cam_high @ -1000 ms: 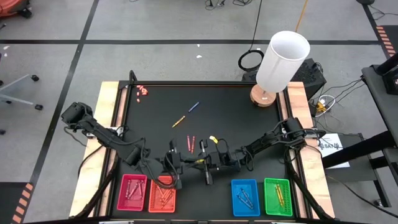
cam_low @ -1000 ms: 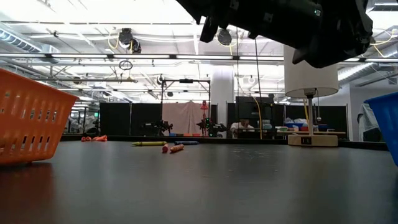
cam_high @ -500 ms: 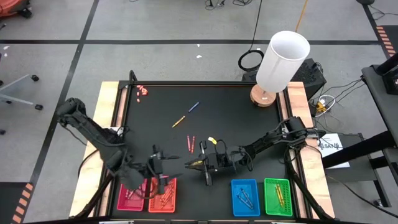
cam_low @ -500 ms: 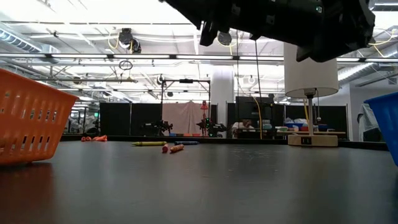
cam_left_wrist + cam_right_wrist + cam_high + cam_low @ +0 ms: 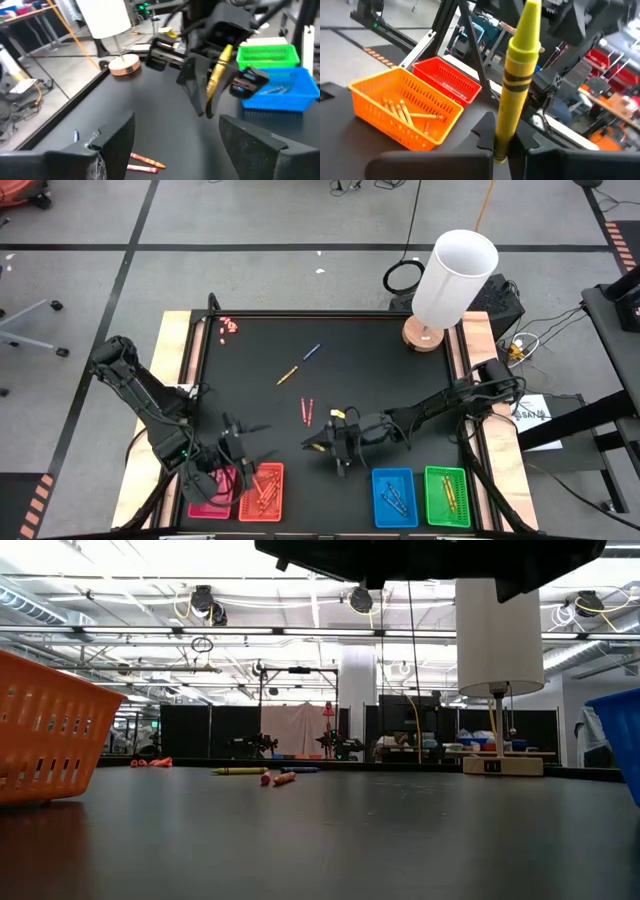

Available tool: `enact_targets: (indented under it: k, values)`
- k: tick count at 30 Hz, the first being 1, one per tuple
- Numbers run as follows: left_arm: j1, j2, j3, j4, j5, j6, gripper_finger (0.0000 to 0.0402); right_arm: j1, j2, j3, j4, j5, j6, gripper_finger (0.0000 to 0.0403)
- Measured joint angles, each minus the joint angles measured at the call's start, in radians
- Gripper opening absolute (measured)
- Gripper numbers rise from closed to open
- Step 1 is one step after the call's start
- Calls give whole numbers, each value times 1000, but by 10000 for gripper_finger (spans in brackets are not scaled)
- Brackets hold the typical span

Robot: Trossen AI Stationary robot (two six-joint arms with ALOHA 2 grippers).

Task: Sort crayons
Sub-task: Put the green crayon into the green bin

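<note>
Yellow crayon (image 5: 518, 85) is pinched only by its tail in the right hand (image 5: 318, 444), so it could pivot or slip before reaching the green tray (image 5: 446, 496). Left hand (image 5: 243, 442) hangs released over the orange tray (image 5: 262, 491).

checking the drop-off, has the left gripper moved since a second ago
Yes. In the high view the left gripper has swung left, from the orange tray's right edge to its left edge, by the red tray; fingers now open.

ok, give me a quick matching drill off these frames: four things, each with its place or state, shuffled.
1. yellow crayon
2. left gripper
3. orange tray
4. lamp

a. far right corner of the table
b. holds several orange crayons
c. upright in the shut right gripper
d. open, above the trays on the left

Pairs: 1-c, 2-d, 3-b, 4-a
</note>
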Motion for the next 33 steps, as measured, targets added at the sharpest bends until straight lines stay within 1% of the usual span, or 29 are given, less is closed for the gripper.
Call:
enact_targets:
  k: [3,12,15,21,23,26,33]
  values:
    - [1,0,0,0,-27,-24,292,0,-1,0,-2,0,-69,6]
    - [13,0,0,-16,-27,-23,292,0,-1,0,-9,1,-308,6]
    - [13,0,0,-16,-23,-25,292,-2,-1,0,-9,1,-339,6]
    - [13,0,0,-16,1,-40,292,-4,-1,0,-17,1,-343,6]
    - [13,0,0,-17,7,-51,292,-4,-1,0,-18,1,-322,6]
    - [13,0,0,-17,17,-51,292,-4,-1,0,-17,1,-233,6]
    - [25,0,0,-18,19,-51,292,-4,-1,0,-20,-2,102,6]
